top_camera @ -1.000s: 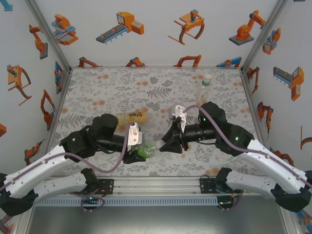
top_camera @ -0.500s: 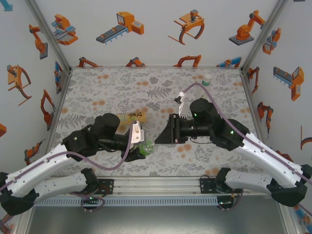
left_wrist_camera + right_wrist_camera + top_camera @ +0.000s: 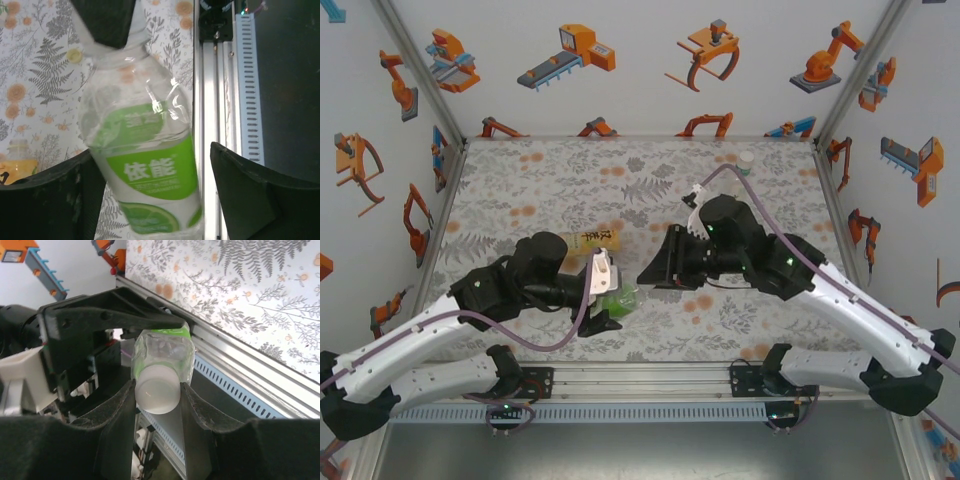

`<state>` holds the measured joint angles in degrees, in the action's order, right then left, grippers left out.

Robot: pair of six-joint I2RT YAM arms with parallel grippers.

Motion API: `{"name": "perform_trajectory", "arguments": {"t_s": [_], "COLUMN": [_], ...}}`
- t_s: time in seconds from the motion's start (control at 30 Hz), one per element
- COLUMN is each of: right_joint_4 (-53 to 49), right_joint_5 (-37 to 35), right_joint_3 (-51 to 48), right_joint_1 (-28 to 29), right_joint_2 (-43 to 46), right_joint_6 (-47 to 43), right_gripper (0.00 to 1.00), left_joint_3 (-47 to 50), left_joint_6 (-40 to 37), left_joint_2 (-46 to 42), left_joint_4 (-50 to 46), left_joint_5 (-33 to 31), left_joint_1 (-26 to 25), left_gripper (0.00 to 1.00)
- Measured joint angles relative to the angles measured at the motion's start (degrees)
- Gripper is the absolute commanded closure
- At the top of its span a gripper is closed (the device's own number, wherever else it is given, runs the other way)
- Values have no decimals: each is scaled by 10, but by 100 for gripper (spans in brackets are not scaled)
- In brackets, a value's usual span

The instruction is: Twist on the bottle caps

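Left arm (image 3: 490, 290) and right arm (image 3: 790, 270) angle inward (wrists facing), left jaws parted, right jaws clamped

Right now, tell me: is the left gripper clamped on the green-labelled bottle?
No, the left gripper stands open, a clear gap between one finger and the bottle.

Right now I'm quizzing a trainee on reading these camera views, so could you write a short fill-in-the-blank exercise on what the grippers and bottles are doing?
1. The right gripper is shut on the cap of the clear bottle with the green label, and that cap's colour is ____.
2. The left gripper has its jaws ____ around that bottle's labelled body, one finger standing apart from it.
3. The amber bottle lies on its ____.

Missing words: white; open; side.
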<state>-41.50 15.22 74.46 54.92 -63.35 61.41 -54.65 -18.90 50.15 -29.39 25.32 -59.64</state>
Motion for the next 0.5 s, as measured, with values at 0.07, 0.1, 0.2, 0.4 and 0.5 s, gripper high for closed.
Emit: {"name": "perform_trajectory", "arguments": {"t_s": [0.07,0.1,0.2,0.4,0.5], "right_joint_4": [-17,-28,-64,-136,-164], "right_joint_5": [-14,-21,-48,-112,-140], "right_joint_3": [10,17,47,116,147], "right_joint_1": [0,0,-2,-25,-43], "right_joint_2": [-10,-16,-40,-112,-155], "right_joint_6": [-10,-16,-42,-114,-159], "right_gripper": [100,100,100,100,100], "left_joint_3": [0,0,0,0,0], "left_joint_6": [0,0,0,0,1], "left_joint_2": [-6,-9,-16,-28,-33], "left_joint_4": [4,5,7,7,6], "left_joint_5": [-1,-2,-4,-26,-51], "left_joint_1": [0,0,0,0,0], "left_gripper": [20,20,20,20,20]}}
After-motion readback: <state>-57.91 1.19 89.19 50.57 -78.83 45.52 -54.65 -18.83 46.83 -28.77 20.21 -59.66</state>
